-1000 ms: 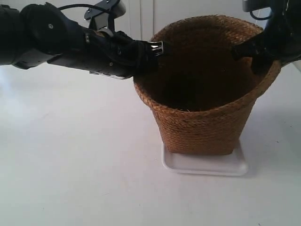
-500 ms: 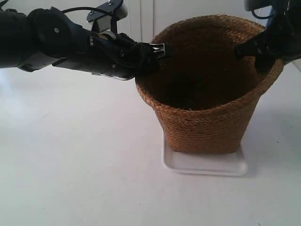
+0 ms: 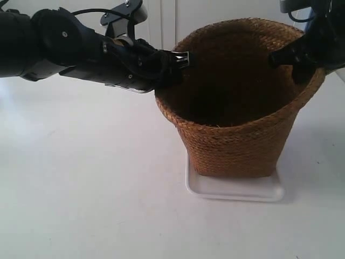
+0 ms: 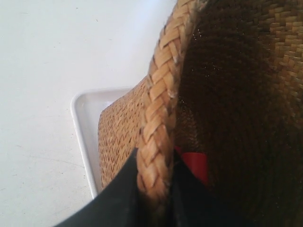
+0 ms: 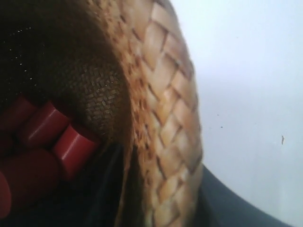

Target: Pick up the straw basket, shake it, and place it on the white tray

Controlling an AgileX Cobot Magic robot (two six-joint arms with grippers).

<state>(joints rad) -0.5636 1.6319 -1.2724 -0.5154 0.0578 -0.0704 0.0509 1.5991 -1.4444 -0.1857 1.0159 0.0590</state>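
The straw basket [image 3: 237, 135], brown and woven, stands upright with its base on the white tray [image 3: 237, 190]. The arm at the exterior view's left has its gripper [image 3: 180, 59] shut on the basket's rim, one finger outside and one inside. The arm at the exterior view's right holds the opposite rim with its gripper [image 3: 294, 59]. In the left wrist view my gripper [image 4: 155, 189] pinches the braided rim [image 4: 158, 118], and the tray's corner [image 4: 83, 127] shows below. In the right wrist view my gripper [image 5: 156, 198] is shut on the rim [image 5: 161, 109].
Several red blocks [image 5: 47, 137] lie at the bottom of the basket; one red piece [image 4: 194, 163] shows in the left wrist view. The white tabletop [image 3: 86, 178] spreads around the tray. White cabinet doors [image 3: 161, 16] stand behind.
The basket and both arms shifted a little to the right up to half a second ago. Since then they have hardly moved, and both grips stay shut on the rim.
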